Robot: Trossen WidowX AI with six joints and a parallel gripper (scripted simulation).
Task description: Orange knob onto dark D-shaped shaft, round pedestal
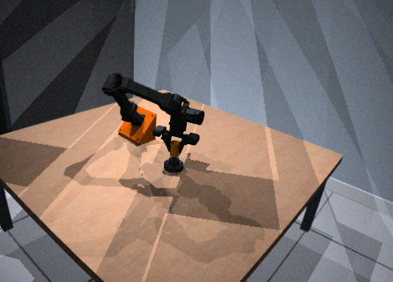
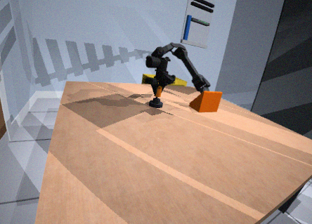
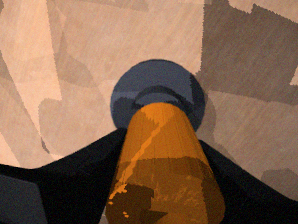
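My gripper [image 1: 175,142] [image 2: 159,86] is shut on the orange knob [image 1: 174,148] [image 2: 159,91] [image 3: 162,160] and holds it upright over the round dark pedestal [image 1: 173,165] [image 2: 155,103] [image 3: 130,90]. In the wrist view the knob's lower end sits over the middle of the pedestal and hides the shaft. In the top and exterior views the knob's bottom stands a little above the pedestal's top. The dark fingers [image 3: 75,170] flank the knob on both sides. I cannot see the shaft's flat side.
The arm's orange wedge-shaped base [image 1: 138,126] [image 2: 206,101] stands on the wooden table [image 1: 230,172] [image 2: 140,158] behind the pedestal. A yellow object [image 2: 179,81] shows past the table's far edge. Walls stand close behind the table.
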